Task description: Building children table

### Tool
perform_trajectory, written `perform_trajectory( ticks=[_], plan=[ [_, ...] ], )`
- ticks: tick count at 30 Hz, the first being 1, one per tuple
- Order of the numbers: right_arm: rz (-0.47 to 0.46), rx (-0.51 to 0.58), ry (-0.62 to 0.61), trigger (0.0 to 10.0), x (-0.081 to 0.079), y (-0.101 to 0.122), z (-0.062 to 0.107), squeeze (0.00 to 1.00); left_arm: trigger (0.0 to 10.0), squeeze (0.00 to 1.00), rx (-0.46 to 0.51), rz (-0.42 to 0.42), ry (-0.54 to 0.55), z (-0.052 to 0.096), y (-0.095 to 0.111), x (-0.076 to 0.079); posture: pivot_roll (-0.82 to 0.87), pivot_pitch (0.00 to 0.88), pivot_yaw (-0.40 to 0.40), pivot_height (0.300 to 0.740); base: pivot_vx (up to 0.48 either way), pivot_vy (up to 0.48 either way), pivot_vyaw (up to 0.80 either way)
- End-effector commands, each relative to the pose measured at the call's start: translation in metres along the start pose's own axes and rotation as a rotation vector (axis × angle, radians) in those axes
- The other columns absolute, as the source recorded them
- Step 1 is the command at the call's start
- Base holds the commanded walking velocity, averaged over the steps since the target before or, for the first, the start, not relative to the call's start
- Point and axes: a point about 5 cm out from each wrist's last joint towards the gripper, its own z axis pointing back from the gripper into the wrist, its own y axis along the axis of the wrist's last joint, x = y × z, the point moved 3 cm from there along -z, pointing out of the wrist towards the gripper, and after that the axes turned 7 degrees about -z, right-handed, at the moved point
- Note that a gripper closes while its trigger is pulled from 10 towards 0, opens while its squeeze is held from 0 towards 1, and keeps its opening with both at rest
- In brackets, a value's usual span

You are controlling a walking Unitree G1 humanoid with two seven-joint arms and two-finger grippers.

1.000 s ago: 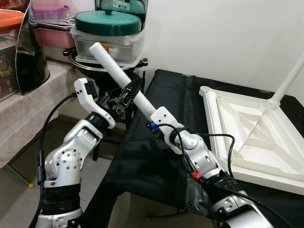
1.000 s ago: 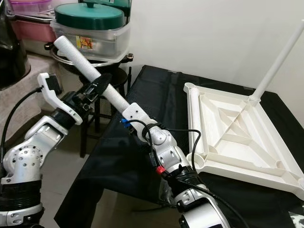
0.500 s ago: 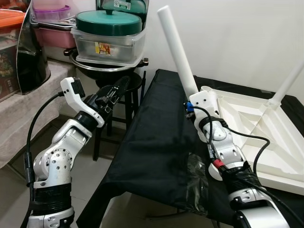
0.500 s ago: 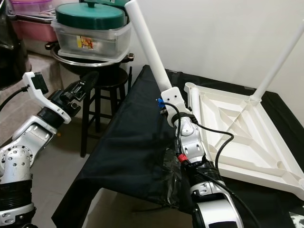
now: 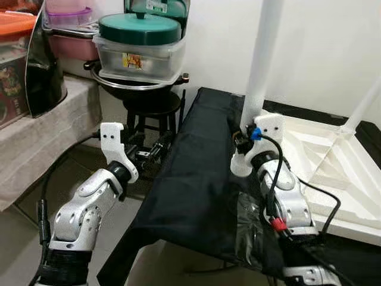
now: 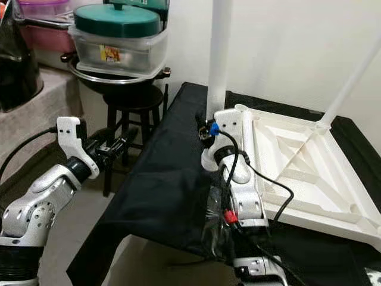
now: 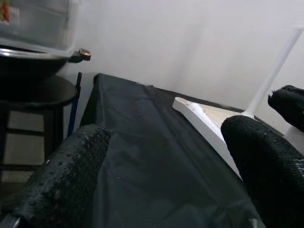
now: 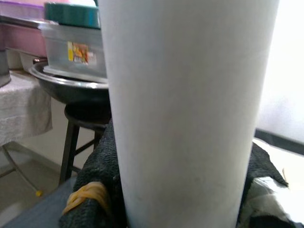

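White table leg (image 5: 262, 59): held nearly upright, its lower end free in the air over the black cloth, left of the table top (image 5: 333, 167).

Right gripper (image 5: 244, 138): clamped around the lower part of the leg, at the left edge of the table top. In the right wrist view the leg (image 8: 185, 114) stands close before the lens with black fingers (image 8: 102, 190) pressed against both its sides.

Table top: white plastic, lying upside down on the black cloth (image 5: 196, 173), ribbed underside facing up. A second leg (image 5: 363, 101) stands fitted at the far corner, leaning slightly to the right.

Left gripper (image 5: 158, 146): hovers beside the left edge of the cloth, near the stool (image 5: 152, 110), apart from the leg. Fingers spread, nothing between them; the left wrist view shows the two fingertips (image 7: 71, 175) wide apart with the cloth and the table top edge (image 7: 204, 123) beyond.

Surroundings: the stool carries a wide metal basin (image 5: 134, 80); on that rests a clear plastic box (image 5: 140, 56) with a dark green lid (image 5: 139, 27). To the left, a counter with a pale covering (image 5: 41, 131) holds further containers (image 5: 65, 33). White wall (image 5: 321, 47) behind.
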Motion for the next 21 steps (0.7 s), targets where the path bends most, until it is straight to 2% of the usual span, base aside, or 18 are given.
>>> perform_trajectory(
  ticks=[1, 3, 5, 7, 9, 10, 12, 19, 21],
  plan=[
    [-0.025, 0.016, -0.013, 10.0, 0.002, 0.006, 0.002, 0.00, 10.0, 0.00, -0.022, -0.022, 0.007, 0.002, -0.006, 0.000, 0.06, 0.000, -0.100, 0.740, 0.000, 0.000, 0.00],
    [-0.058, 0.008, -0.029, 10.0, 0.003, 0.006, 0.006, 0.00, 10.0, 0.00, -0.025, -0.031, 0.010, 0.003, -0.007, -0.001, 0.05, 0.000, -0.097, 0.740, 0.000, 0.000, 0.00],
    [-0.132, -0.067, -0.059, 10.0, 0.004, 0.000, 0.016, 0.00, 10.0, 0.00, -0.036, -0.051, 0.015, 0.006, -0.009, -0.002, 0.05, 0.000, -0.096, 0.740, 0.000, 0.000, 0.00],
    [-0.132, -0.067, -0.059, 10.0, 0.004, 0.000, 0.016, 0.00, 10.0, 0.00, -0.036, -0.051, 0.015, 0.006, -0.009, -0.002, 0.05, 0.000, -0.096, 0.740, 0.000, 0.000, 0.00],
    [-0.247, -0.111, -0.102, 10.0, 0.005, -0.002, 0.028, 0.00, 10.0, 0.00, -0.048, -0.085, 0.024, 0.008, -0.012, -0.001, 0.05, 0.000, -0.089, 0.740, 0.000, 0.000, 0.00],
    [-0.247, -0.111, -0.102, 10.0, 0.005, -0.002, 0.028, 0.00, 10.0, 0.00, -0.048, -0.085, 0.024, 0.008, -0.012, -0.001, 0.05, 0.000, -0.089, 0.740, 0.000, 0.000, 0.00],
    [-0.319, -0.172, -0.162, 10.0, 0.006, -0.006, 0.036, 0.00, 10.0, 0.00, -0.056, -0.113, 0.031, 0.008, -0.016, 0.000, 0.04, 0.000, -0.084, 0.740, 0.000, 0.000, 0.00],
    [-0.356, -0.235, -0.232, 10.0, 0.005, -0.010, 0.043, 0.00, 10.0, 0.00, -0.062, -0.129, 0.038, 0.005, -0.018, 0.000, 0.04, 0.000, -0.074, 0.740, 0.000, 0.000, 0.00],
    [-0.339, -0.236, -0.249, 10.0, 0.005, -0.010, 0.044, 0.00, 10.0, 0.00, -0.064, -0.134, 0.042, 0.005, -0.019, -0.001, 0.04, 0.000, -0.074, 0.740, 0.000, 0.000, 0.00]
  ],
)
